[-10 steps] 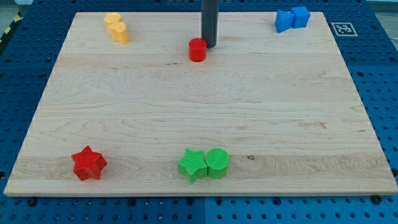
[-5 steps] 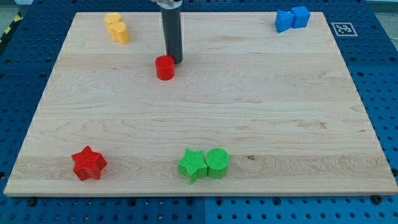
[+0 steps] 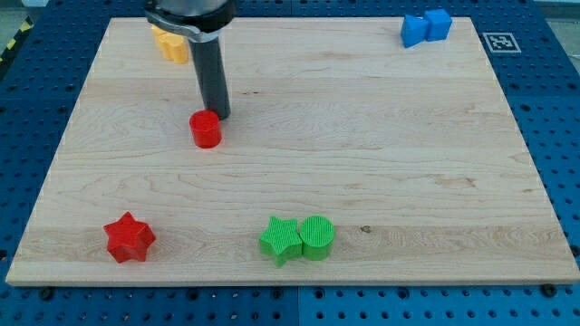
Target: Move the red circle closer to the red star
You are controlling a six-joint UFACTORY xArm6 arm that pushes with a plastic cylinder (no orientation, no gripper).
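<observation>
— Where does the red circle (image 3: 207, 129) lie?

— On the wooden board (image 3: 362, 163), in its left half, somewhat nearer the top edge than the bottom edge. The red star (image 3: 129, 238) sits well apart from it, close to the bottom-left corner.

— And my tip (image 3: 220, 115)?

— It is a plain dark rod with nothing to open or close, and it holds nothing. Its end stands on the board just at the circle's upper-right side, touching it or all but touching; the exact contact is too fine to tell. The circle lies to the lower left of the tip, on the side facing the star.

— What else is on the board?

— A green star (image 3: 281, 240) and a green circle (image 3: 317, 237) touch each other near the middle of the bottom edge. Two blue blocks (image 3: 425, 27) sit together at the top-right corner. Two yellow blocks touching each other near the top-left corner are partly hidden behind the rod's mount, so their shapes are unclear.
</observation>
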